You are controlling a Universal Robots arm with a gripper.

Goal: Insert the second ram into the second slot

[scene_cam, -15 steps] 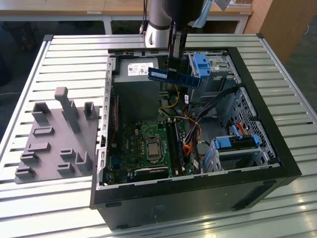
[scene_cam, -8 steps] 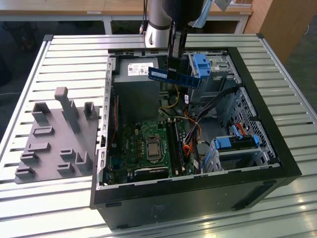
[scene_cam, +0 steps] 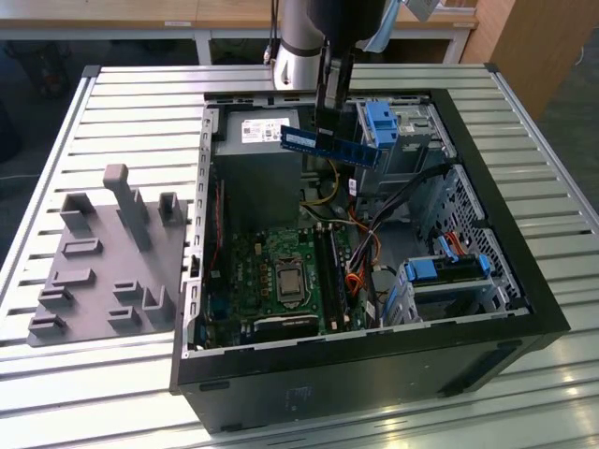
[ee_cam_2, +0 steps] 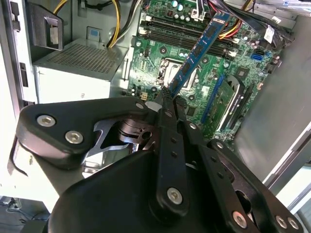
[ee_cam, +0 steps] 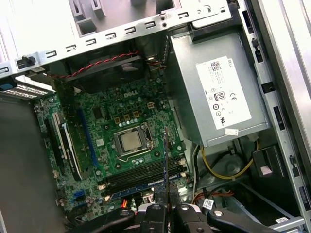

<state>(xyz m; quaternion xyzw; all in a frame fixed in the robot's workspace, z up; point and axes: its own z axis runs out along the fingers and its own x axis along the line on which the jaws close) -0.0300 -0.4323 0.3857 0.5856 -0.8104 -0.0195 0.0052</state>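
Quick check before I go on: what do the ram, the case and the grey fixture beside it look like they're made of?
The ram, held in the end effector, is a blue, semi-gloss circuit board with black chips. The case looks like matte black painted sheet metal, with bare folded metal inside. The fixture is a uniform matte grey, probably plastic, possibly printed.

Lighting: bright, diffuse, soft-shadowed; pale glare across the slatted metal table (scene_cam: 112, 103) in the exterior view, computer case (scene_cam: 374, 393) interior in shade, case wall (ee_cam_2: 9, 121) washed out white in the second wrist view.
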